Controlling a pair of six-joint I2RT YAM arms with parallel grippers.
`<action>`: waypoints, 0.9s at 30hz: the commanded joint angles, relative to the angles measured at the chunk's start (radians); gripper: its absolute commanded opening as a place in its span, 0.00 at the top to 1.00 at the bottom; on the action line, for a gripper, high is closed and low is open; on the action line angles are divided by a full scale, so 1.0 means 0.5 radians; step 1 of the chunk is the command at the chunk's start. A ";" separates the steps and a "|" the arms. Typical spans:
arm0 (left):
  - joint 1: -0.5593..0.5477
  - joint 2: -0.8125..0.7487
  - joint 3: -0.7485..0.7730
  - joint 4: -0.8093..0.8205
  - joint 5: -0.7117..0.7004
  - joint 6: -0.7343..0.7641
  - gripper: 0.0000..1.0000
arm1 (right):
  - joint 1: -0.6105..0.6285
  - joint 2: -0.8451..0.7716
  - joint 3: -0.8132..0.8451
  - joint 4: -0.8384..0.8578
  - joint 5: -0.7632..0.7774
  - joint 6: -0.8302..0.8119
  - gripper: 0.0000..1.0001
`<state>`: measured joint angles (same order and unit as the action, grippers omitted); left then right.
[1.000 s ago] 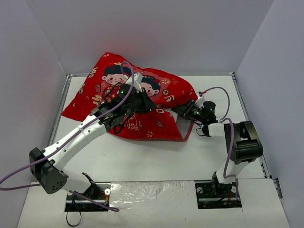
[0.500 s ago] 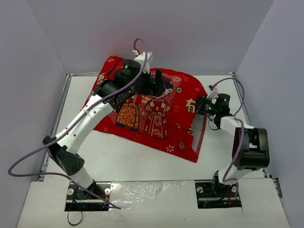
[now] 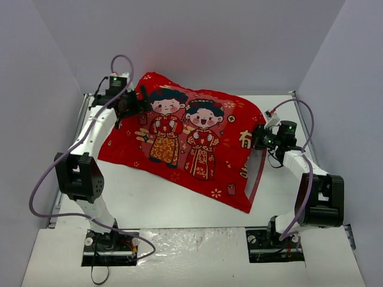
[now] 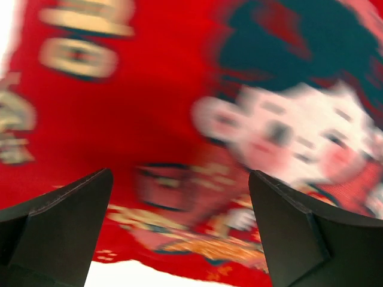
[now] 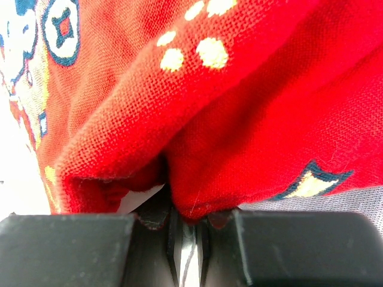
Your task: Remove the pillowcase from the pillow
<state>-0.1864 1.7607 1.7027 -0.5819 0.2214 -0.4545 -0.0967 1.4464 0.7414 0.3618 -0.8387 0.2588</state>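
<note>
The red pillowcase (image 3: 191, 137) lies spread and plump on the table, its two cartoon children facing up. No white of the pillow shows; it is hidden. My left gripper (image 3: 142, 97) hovers at the cover's back left corner, open, with nothing between its dark fingers (image 4: 66, 221). In the left wrist view the blurred print of the pillowcase (image 4: 149, 107) fills the space beyond the left gripper (image 4: 179, 179). My right gripper (image 3: 258, 139) is at the cover's right edge. In the right wrist view a fold of the pillowcase (image 5: 239, 119) is pinched in the shut right gripper (image 5: 187, 222).
The white table (image 3: 179, 206) is boxed in by grey walls at the back and both sides. Metal rails (image 3: 76, 131) run along its left and right edges. Purple cables loop off both arms. The arm bases sit at the near edge.
My left gripper let go of the cover, opened and swung to the back left. The bunched pillowcase spread out with its picture up. The right gripper shifted right, still gripping.
</note>
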 commanded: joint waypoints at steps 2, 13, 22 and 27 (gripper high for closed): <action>0.256 -0.137 -0.024 0.215 0.087 -0.137 0.03 | -0.034 -0.021 0.045 0.013 -0.028 -0.128 1.00; 0.563 0.067 -0.255 0.624 0.471 -0.168 0.03 | -0.037 0.111 0.162 -0.150 -0.047 -0.266 1.00; 0.520 0.390 0.040 0.581 0.597 -0.177 0.39 | -0.058 0.194 0.284 -0.309 -0.071 -0.367 1.00; 0.544 0.246 -0.189 0.621 0.465 -0.146 0.77 | -0.086 0.209 0.297 -0.331 -0.090 -0.373 1.00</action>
<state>0.0845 1.9598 1.6535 -0.2855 0.4789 -0.5491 -0.1184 1.5452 0.8566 0.2153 -0.8883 0.1184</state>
